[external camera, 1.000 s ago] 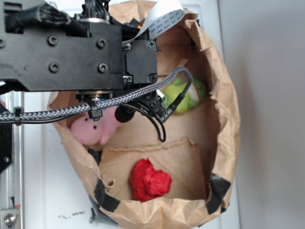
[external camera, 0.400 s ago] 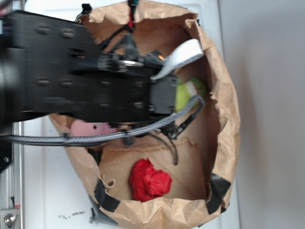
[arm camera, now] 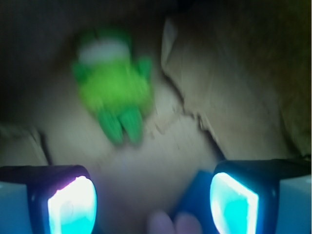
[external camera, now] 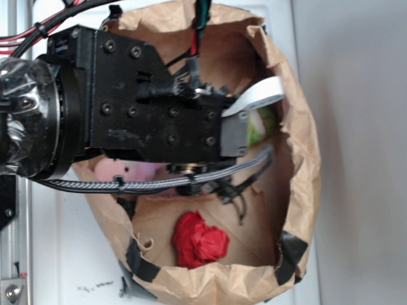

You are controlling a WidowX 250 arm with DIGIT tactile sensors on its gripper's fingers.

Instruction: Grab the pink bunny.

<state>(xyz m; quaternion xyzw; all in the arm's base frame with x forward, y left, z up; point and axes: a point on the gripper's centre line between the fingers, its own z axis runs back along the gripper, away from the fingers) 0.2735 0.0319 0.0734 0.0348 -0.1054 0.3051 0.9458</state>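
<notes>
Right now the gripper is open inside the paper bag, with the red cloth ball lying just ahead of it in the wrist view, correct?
Not quite. In the wrist view the thing ahead of the open gripper is the green plush, not the red cloth ball. The paper bag part is right.

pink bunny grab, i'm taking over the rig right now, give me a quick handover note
Tool: open and empty, low inside the brown paper bag, its two lit fingers apart.
Small soft pale-pink plush bunny: on the bag floor, largely hidden under the arm in the exterior view; only a pink edge shows between the fingers at the bottom of the wrist view.
Fuzzy yellow-green plush toy lies ahead of the tool; red wrinkled cloth ball sits apart, near the bag's front.
Done: tool brought into the bag.
Left: move over the bunny, lower, close on it, lift.
</notes>
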